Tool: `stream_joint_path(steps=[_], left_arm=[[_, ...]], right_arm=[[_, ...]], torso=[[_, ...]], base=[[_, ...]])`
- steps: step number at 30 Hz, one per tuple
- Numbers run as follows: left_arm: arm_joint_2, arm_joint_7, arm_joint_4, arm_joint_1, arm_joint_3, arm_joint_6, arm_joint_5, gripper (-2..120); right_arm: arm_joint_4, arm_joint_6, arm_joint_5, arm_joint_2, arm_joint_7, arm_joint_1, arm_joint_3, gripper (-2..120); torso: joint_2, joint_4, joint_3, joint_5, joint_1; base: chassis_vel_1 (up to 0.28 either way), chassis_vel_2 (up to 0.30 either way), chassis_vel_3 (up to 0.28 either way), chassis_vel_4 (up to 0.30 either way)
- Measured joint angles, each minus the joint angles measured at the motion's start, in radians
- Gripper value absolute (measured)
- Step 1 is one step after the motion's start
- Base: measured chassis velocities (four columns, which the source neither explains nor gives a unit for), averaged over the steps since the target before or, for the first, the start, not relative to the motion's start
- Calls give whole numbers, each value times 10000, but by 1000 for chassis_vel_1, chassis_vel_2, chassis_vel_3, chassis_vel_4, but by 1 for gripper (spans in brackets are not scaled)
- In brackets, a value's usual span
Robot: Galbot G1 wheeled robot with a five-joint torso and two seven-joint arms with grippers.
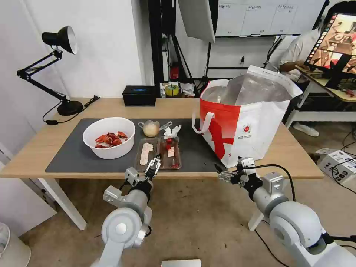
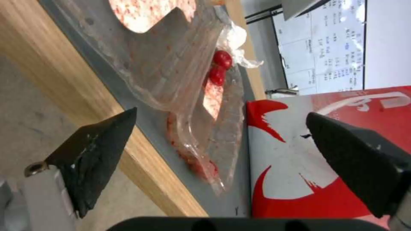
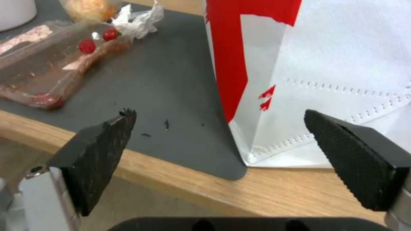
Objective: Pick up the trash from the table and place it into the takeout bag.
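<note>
A light-wood worktop [image 1: 44,148] is covered in the middle by a dark grey mat [image 1: 74,155]. On the mat's left part a white round bowl [image 1: 109,137] of red crayfish shells [image 1: 110,139] is set. To its right, 2 clear shallow trays are laid side by side near the front edge: the left tray [image 1: 147,154] with a pale scrap, the right tray [image 1: 171,154] with red bits. Behind them a small clear bag with a beige lump [image 1: 151,128] and a crumpled white tissue [image 1: 171,131] are seen, just beside each other. The red-and-white takeout bag [image 1: 243,124] is stood upright on the worktop's right part, its foil-lined mouth open and a white loop handle [image 1: 202,122] hung toward the trays.

The left pincer [image 1: 154,166] is held at the front edge over the gap between the 2 trays, its fingers [image 2: 96,154] spread apart and clamped on nothing. The right pincer [image 1: 221,173] is held before the worktop's edge, near the bag's lower corner, its fingers [image 3: 96,157] likewise spread wide with nothing between them.
</note>
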Motion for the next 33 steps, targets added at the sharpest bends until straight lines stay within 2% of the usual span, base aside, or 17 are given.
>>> stream_joint_path(steps=[23,33], left_arm=[[-91,3,433,-335,-130,-305,-21,100],[-199,294,462,-354,-283,-665,-28,100]], right_arm=[[-81,70,-169,59,-23,-109,65,100],[-90,113,-255,89,-38,-176,63,100]], torso=[[0,0,0,0,0],[0,0,0,0,0]], base=[[0,0,0,0],[0,0,0,0]])
